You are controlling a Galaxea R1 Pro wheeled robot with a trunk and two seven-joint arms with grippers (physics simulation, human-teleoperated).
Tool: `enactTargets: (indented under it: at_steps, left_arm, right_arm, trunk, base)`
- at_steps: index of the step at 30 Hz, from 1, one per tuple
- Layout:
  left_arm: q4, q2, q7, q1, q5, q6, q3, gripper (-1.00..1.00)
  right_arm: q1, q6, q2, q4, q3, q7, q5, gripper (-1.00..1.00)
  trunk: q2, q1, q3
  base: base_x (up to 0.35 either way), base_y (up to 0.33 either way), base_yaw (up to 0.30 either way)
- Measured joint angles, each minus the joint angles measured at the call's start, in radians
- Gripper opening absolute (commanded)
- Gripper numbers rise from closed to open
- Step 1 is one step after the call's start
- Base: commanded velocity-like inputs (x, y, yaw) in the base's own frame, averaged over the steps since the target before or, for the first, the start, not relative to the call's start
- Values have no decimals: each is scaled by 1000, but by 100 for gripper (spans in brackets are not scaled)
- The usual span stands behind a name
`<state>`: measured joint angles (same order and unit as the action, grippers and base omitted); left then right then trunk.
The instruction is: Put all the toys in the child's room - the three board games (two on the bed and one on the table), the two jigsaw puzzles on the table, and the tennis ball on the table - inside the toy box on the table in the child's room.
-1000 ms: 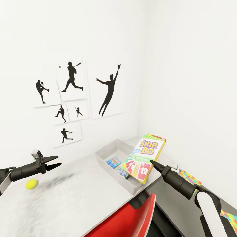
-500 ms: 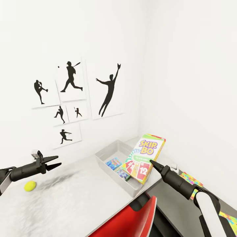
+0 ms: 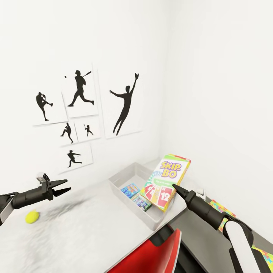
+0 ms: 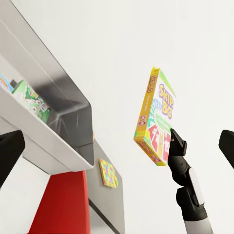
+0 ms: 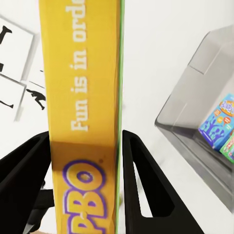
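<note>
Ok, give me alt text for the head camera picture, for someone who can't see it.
The right hand holds a Skip-Bo game box tilted above the grey toy box, which already holds two smaller game boxes. The open left hand hovers over the pale table near a tennis ball, with black sports silhouettes on the white wall behind.

Two plain white walls (image 3: 212,76) are seen meeting in a corner. Six black sports-silhouette pictures (image 3: 81,113) are hung on the left wall, the largest one showing a leaping catcher. A pale grey surface (image 3: 87,231) is lit evenly from above, and a red chair back (image 3: 151,256) is seen at its near edge
</note>
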<state>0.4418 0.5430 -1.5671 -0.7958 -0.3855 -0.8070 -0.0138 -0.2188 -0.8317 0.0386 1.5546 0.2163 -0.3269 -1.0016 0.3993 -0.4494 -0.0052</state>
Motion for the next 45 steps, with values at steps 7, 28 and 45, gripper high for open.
enactTargets:
  at_steps: [7,28,45]
  left_arm:
    - [0,0,0,0,0,0,0,100]
    - [0,0,0,0,-1,0,-1,100]
    - [0,0,0,0,-1,0,-1,100]
  right_arm:
    - [0,4,0,1,1,-1,0,-100]
    - [0,3,0,1,-1,-3,-1,-100]
    - [0,1,0,4,-2,-6,-2,-100]
  trunk:
    - [0,0,0]
    - [0,0,0]
    - [0,0,0]
  base:
    - [29,-88,0]
    - [1,-64,0]
    - [19,-6,0]
